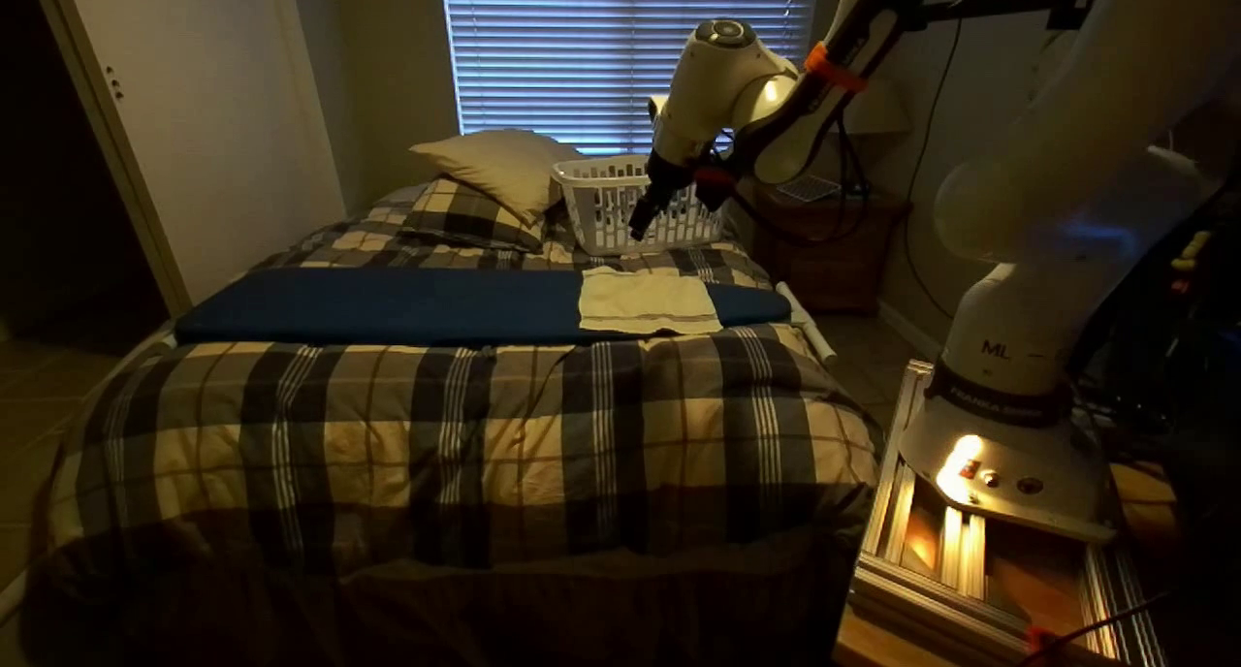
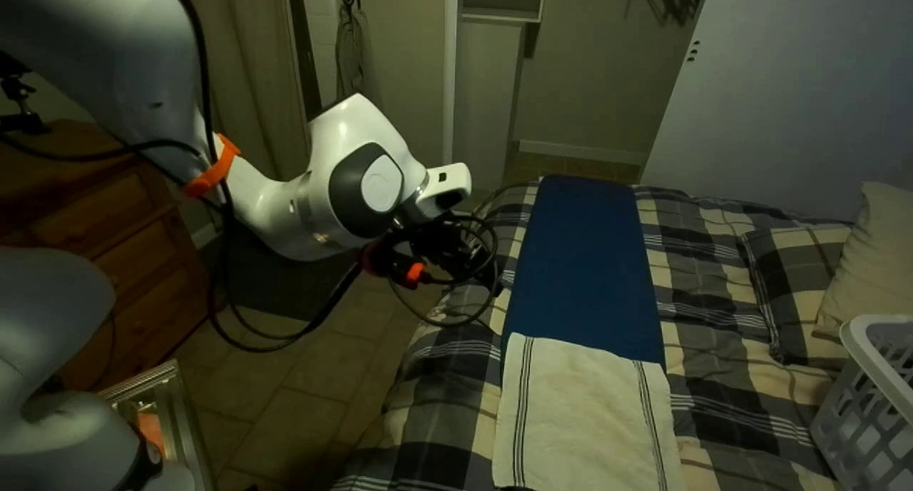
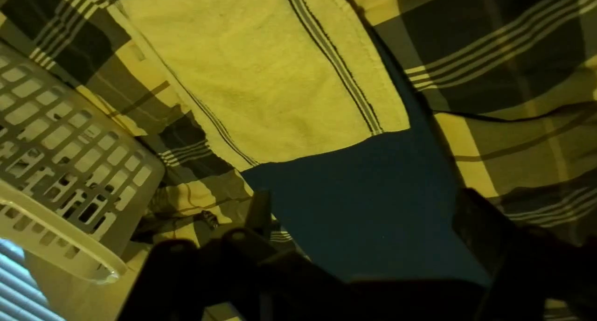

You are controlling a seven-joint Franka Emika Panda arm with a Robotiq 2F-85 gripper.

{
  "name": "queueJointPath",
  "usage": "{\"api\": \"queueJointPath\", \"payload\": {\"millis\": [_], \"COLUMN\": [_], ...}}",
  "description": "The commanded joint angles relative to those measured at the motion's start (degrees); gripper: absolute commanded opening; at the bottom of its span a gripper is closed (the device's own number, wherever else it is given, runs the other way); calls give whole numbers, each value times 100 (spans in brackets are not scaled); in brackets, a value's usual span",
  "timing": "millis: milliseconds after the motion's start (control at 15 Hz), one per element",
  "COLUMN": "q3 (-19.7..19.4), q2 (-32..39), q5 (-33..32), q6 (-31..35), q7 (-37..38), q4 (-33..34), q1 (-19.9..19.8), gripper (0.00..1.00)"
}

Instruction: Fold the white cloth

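Plaid bedding [image 1: 417,434] is lying beneath a blue surface [image 2: 585,262], where the cloth [image 2: 586,414] is resting flat near one end; no fold is showing, so all the folding is probably waiting. The arm [image 1: 706,85] is holding an arched pose above, its pincer [image 3: 364,202] slanting downward, spread and empty, hanging clear of the cloth.

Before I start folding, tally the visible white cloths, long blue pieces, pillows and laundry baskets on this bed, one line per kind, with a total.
White cloth: 1
Long blue piece: 1
Cream pillow and plaid pillow: 2
White laundry basket: 1
Total: 5
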Motion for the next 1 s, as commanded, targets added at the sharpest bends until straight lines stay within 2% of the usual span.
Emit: {"api": "queueJointPath", "payload": {"millis": [0,267,533,667,733,800,867,933], "q3": [614,739,432,249,-736,-91,-342,-1354], "q2": [907,2199,3425,3939,3939,4325,4471,4343], "q5": [-1396,-2205,-2970,-3288,-3076,-3436,-3473,-3189], "q6": [-530,-1623,-2315,-2320,-1933,-2122,-2037,-1515], "q7": [911,1649,2194,2463,2469,2733,2827,2905], "q4": [653,1241,1914,2276,2416,2614,2773,2880], "q1": [-552,-316,87,249,1159,526,738,1702], "gripper": [100,100,100,100,100,100,100,100]}}
